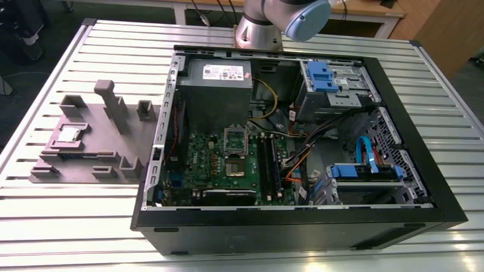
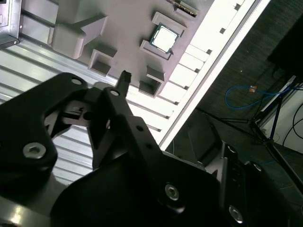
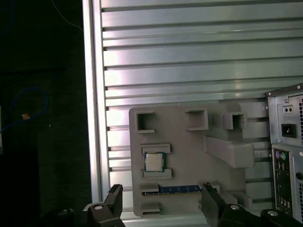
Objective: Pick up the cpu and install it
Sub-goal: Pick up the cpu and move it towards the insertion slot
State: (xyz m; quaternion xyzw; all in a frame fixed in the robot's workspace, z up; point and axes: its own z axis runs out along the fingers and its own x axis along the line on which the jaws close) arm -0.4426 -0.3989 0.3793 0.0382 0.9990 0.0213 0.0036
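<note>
Hovering over grey holder tray [image 3: 189, 156], end effector [image 3: 163, 208] spread wide, empty, cpu [image 3: 152, 162] seated in its recess

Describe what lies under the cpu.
The cpu sits in a shallow seat on the grey holder block, itself on the slatted table. The seat's floor beneath the chip is covered.

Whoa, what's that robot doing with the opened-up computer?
The robot arm has the job of putting a cpu into the open computer case. Right now the cpu lies in a grey holder tray on the table, beside the case. The gripper hangs above that tray, open and holding nothing. So the chip has not been picked up yet.
</note>
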